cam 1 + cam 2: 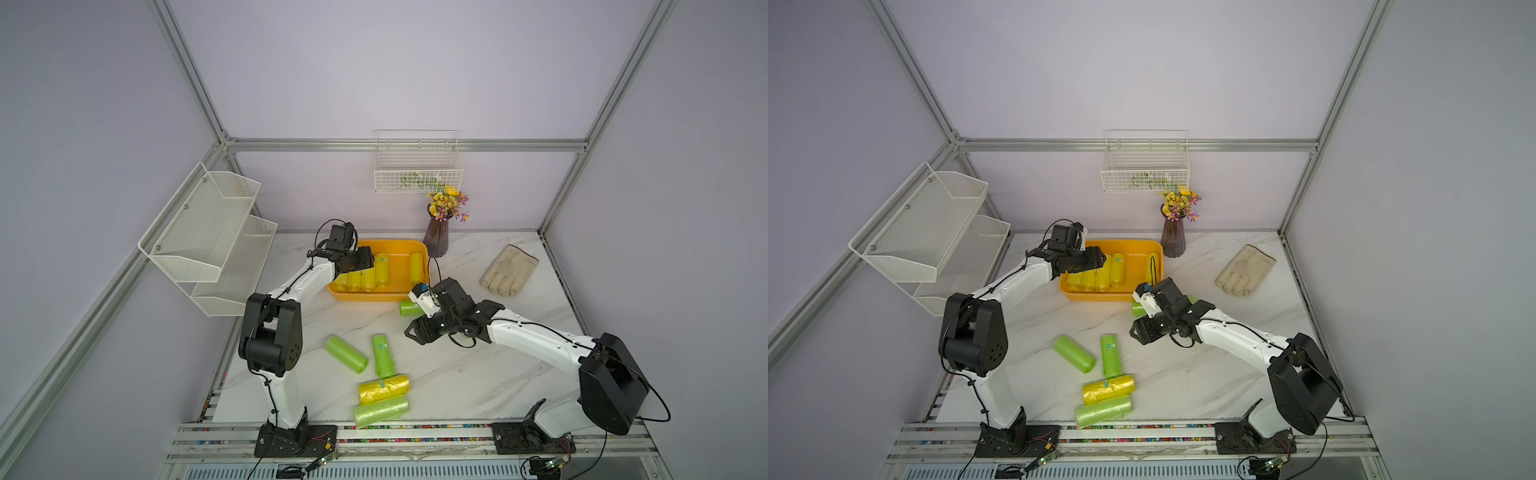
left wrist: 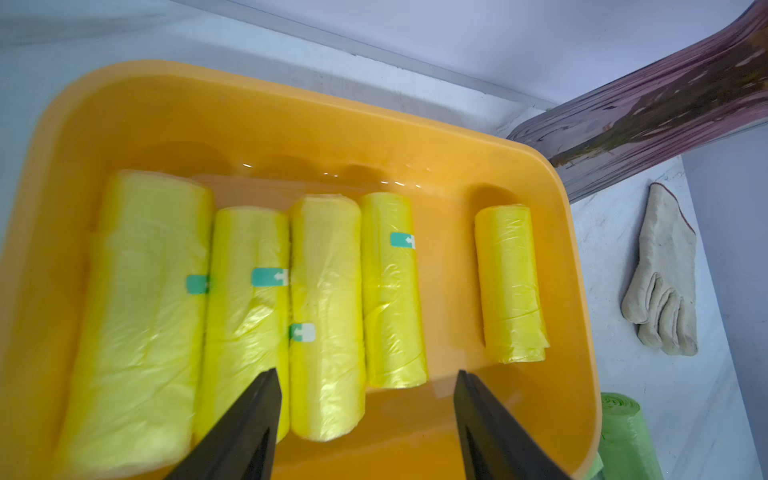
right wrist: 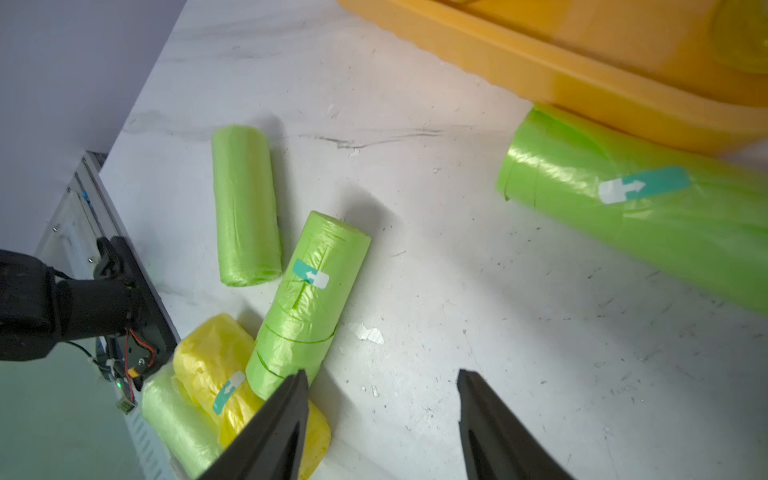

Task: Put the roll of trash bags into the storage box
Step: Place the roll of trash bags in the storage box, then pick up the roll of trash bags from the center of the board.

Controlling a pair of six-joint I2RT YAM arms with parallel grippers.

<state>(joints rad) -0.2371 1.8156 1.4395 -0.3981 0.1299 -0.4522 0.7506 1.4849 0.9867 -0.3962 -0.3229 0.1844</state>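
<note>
Five yellow rolls (image 2: 326, 316) crosswise in storage box (image 2: 291, 95)

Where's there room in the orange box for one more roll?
Inside the storage box, bare floor lies between the four packed yellow rolls and the lone yellow roll, and along its back wall. The packed side is crowded.

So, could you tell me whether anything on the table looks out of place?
A green roll of trash bags lies outside the orange-yellow plastic tub, against its wall; a beige fabric glove seems unrelated.
</note>
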